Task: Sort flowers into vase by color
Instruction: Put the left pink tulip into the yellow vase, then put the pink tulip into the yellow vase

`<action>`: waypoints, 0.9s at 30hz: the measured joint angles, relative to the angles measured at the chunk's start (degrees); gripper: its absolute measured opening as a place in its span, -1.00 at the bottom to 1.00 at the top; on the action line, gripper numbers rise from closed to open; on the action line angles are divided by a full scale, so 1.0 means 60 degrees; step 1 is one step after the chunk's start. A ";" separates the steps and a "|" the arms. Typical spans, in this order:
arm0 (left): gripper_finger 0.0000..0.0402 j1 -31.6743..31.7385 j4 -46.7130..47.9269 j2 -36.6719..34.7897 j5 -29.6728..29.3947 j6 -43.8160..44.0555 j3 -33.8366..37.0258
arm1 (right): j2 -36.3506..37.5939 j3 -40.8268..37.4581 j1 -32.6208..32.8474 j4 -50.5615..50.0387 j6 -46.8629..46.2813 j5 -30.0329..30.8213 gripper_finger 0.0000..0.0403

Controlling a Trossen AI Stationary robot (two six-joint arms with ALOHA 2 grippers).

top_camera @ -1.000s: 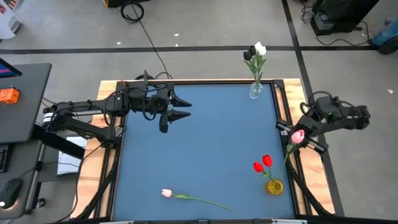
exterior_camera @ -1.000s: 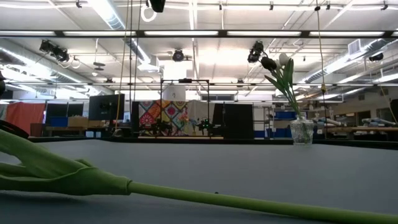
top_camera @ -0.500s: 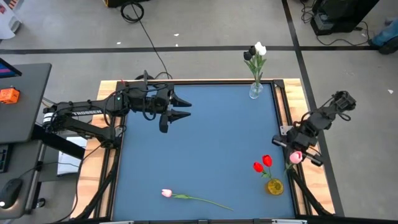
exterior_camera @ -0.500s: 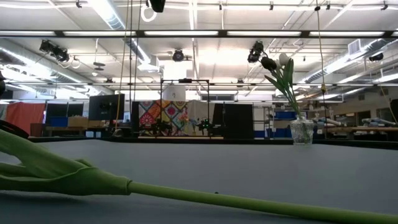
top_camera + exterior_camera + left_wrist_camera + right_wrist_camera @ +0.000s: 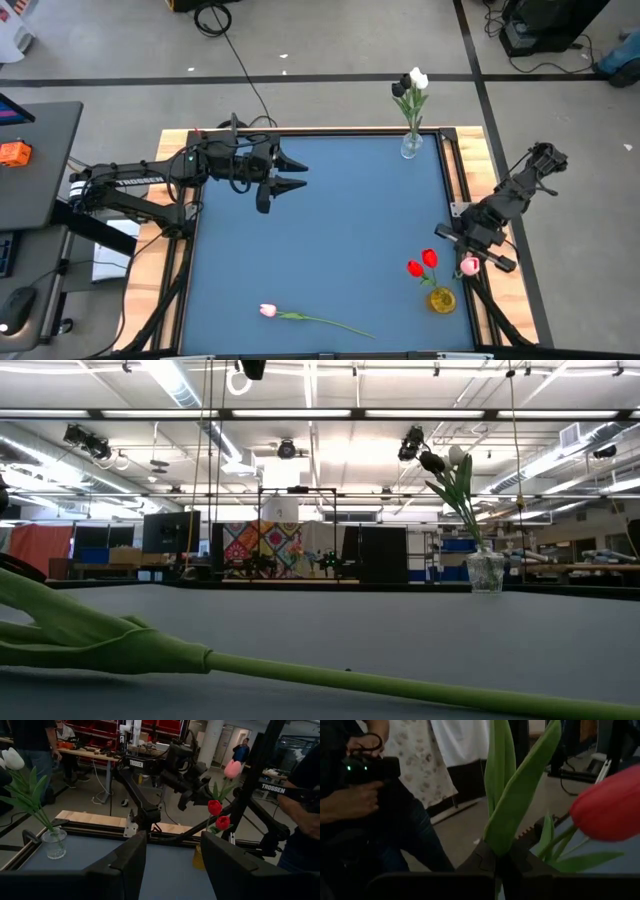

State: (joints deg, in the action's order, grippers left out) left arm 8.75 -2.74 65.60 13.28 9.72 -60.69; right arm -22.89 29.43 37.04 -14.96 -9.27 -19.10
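Swinging inward, my right gripper (image 5: 470, 252), clamped on the pink tulip (image 5: 469, 266), nears the yellow vase (image 5: 441, 299); next, lower its stem in. Left gripper (image 5: 300, 171) waits, partly open.

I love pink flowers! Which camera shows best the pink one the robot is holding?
The left wrist view: the held pink tulip stands upright in the right gripper, head and stem showing, above the red tulips. The high view shows only its small head beside the yellow vase. The right wrist view shows just its leaf. The low view misses it.
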 joint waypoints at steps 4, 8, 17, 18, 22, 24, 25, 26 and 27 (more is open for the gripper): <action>-0.04 0.0000 0.0000 0.0000 -0.0001 0.0000 0.0000 | -0.0204 0.0000 0.0022 -0.0411 0.0014 -0.0006 -0.86; -0.04 0.0003 0.0000 0.0000 -0.0003 0.0000 0.0000 | -0.0435 0.0000 0.0022 -0.0459 -0.0019 -0.0053 -0.64; -0.04 0.0000 0.0000 0.0000 -0.0003 0.0000 0.0000 | -0.0453 0.0000 0.0022 -0.0437 -0.0231 -0.0079 -0.31; -0.04 0.0000 0.0000 0.0000 -0.0003 0.0000 0.0000 | -0.0453 0.0003 0.0022 -0.0419 -0.0288 -0.0079 -0.30; -0.04 0.0002 0.0000 0.0000 0.0000 0.0000 0.0000 | -0.0371 0.0000 0.0022 0.0374 -0.0737 -0.0065 -0.31; -0.04 0.0000 0.0000 0.0000 -0.0002 0.0000 0.0000 | -0.0247 0.0001 0.0022 0.0871 -0.0922 0.0041 -0.32; -0.04 0.0000 0.0000 0.0000 -0.0003 0.0000 0.0000 | -0.0170 0.0000 0.0022 0.1057 -0.1002 0.0142 -0.32; -0.04 0.0000 0.0000 0.0000 0.0000 0.0000 0.0000 | -0.0072 0.0004 0.0022 0.1189 -0.1035 0.0235 -0.32; -0.04 0.0000 0.0000 0.0000 -0.0003 0.0000 0.0000 | 0.0032 0.0045 0.0022 0.1214 -0.1074 0.0321 -0.32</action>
State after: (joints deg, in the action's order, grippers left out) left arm 8.75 -2.74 65.60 13.26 9.72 -60.69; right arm -22.70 29.70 37.17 -7.68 -15.71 -17.17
